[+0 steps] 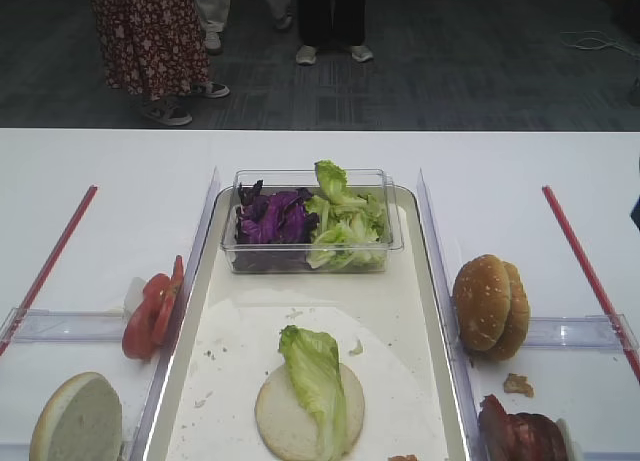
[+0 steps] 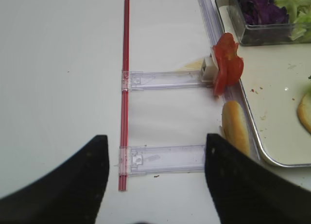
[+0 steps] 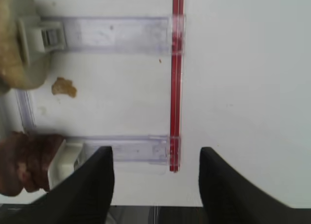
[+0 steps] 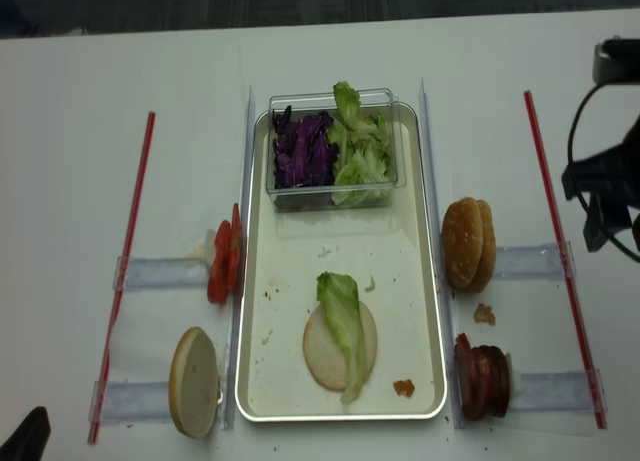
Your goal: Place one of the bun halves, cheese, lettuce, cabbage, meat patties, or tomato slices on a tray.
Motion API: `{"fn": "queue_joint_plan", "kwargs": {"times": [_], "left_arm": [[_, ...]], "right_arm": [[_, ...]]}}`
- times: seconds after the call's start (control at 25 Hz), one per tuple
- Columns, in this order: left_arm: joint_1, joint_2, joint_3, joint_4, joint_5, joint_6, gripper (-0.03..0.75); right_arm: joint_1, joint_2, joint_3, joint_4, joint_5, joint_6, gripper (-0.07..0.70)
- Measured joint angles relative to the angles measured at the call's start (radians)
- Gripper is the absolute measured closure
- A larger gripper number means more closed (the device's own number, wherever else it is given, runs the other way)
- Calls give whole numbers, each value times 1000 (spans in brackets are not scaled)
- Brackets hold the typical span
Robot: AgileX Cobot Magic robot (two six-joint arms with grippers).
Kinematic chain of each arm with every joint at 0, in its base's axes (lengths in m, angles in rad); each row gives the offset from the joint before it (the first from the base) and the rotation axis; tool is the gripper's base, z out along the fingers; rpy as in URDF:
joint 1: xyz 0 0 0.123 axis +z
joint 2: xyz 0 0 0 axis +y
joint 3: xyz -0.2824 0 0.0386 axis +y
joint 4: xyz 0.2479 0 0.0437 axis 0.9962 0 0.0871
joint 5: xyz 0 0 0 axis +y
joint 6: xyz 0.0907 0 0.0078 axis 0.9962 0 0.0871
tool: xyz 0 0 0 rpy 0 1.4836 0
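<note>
The tray [image 4: 255, 381] is lying long-ways down the middle of the white desk [image 4: 70, 131]. At its 6 o'clock end a bun half [image 4: 322, 353] is sitting cut face up, and a lettuce [image 4: 345, 316] leaf is lying across it from 12 to 6 o'clock, spilling over the rim of the bread. A clear tub [image 4: 330, 197] is filling the 12 o'clock end of the tray, holding purple cabbage [image 4: 300, 151] on its 9 o'clock side and more green leaves at 3 o'clock. Off the tray at 9 o'clock, tomato slices [image 4: 222, 266] are standing on edge in a clear holder, and toward 7 o'clock another bun half [image 4: 193, 381] is leaning on edge in a second holder. At 3 o'clock of the tray two bun tops [image 4: 468, 243] are standing on edge together, and toward 5 o'clock the patties [image 4: 480, 376] are stacked on edge; a crumb is lying on the desk between those two. Red strips are running along both outer sides. The right gripper [image 3: 155, 185] is hanging over the red strip at the far right, its jaws spread with nothing between them. The left gripper [image 2: 155, 185] is hovering over the left red strip, jaws likewise spread wide and carrying nothing.
</note>
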State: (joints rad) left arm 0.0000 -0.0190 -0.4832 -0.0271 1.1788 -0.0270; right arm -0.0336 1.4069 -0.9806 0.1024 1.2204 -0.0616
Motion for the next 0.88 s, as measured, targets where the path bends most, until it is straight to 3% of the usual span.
{"fn": "queue_joint_plan", "kwargs": {"times": [0.28, 0.88], "left_arm": [[0, 0, 0, 0, 0, 0, 304], [0, 0, 0, 0, 0, 0, 304]], "right_arm": [[0, -238, 199, 0, -2, -1, 215], [0, -626, 497, 0, -97, -5, 215]]}}
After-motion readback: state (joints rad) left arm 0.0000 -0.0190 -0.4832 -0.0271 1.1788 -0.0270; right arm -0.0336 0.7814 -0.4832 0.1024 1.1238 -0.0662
